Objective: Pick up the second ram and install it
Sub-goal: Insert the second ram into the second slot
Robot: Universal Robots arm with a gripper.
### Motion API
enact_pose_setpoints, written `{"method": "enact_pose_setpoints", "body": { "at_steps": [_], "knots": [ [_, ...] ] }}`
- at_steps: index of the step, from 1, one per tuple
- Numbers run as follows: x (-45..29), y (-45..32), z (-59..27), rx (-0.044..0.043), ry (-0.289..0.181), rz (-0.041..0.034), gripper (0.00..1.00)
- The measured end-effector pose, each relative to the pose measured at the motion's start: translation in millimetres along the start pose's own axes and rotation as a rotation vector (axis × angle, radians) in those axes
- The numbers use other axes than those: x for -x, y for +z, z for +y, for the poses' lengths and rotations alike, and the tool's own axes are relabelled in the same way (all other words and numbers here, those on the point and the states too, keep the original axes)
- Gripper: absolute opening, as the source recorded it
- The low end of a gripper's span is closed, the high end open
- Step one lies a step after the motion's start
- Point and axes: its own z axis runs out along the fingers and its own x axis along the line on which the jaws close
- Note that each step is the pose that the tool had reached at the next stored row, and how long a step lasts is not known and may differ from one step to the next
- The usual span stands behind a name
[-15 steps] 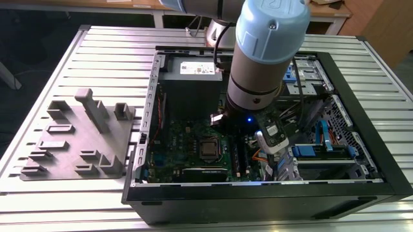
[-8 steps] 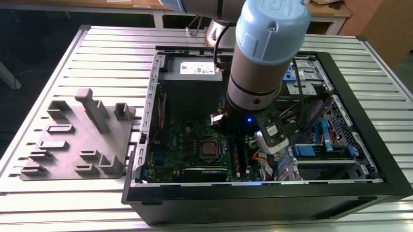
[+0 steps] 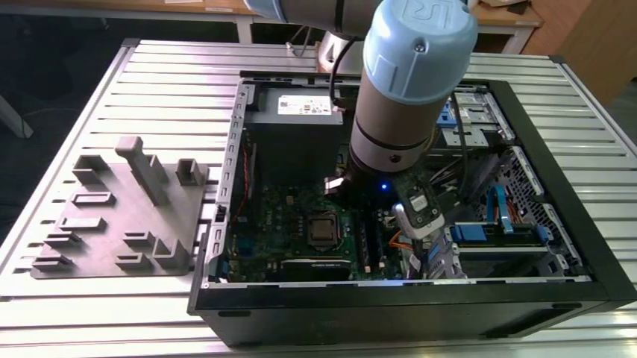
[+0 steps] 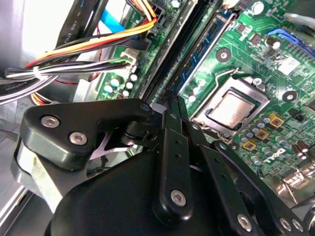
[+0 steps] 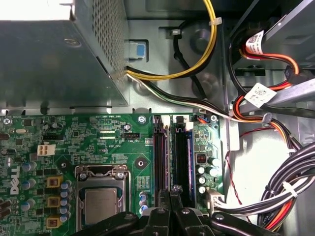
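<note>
My gripper (image 3: 377,218) is lowered inside the open computer case, over the motherboard's long memory slots (image 5: 181,155). In both wrist views its black fingers (image 5: 178,196) stand close together at one end of the slots. The second ram (image 4: 165,69) is a thin dark strip seen edge-on. It runs from the fingertips (image 4: 172,105) along the slot row, held between them. How deep it sits in its slot is hidden by the fingers. The silver processor socket (image 5: 101,204) lies beside the slots.
A grey plastic block with raised holders (image 3: 119,216) lies on the slatted table at the exterior view's left. The power supply box (image 3: 294,130) is beyond the board. Bundles of coloured cables (image 5: 275,196) and drive bays (image 3: 497,224) crowd the side next to the slots.
</note>
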Motion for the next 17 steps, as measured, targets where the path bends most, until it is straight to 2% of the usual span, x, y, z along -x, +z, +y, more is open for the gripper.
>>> {"method": "enact_pose_setpoints", "body": {
  "at_steps": [8,10,11,17],
  "knots": [
    [0.0,0.3,0.0,-0.0001,0.0,0.0001,0.08],
    [-0.1,0.4,0.0,0.0001,0.0,0.0,0.09],
    [-0.1,0.4,0.0,0.0,0.0,0.0,0.16],
    [0.0,-0.2,0.0,-0.0002,0.0,0.0001,0.16]
  ]
}}
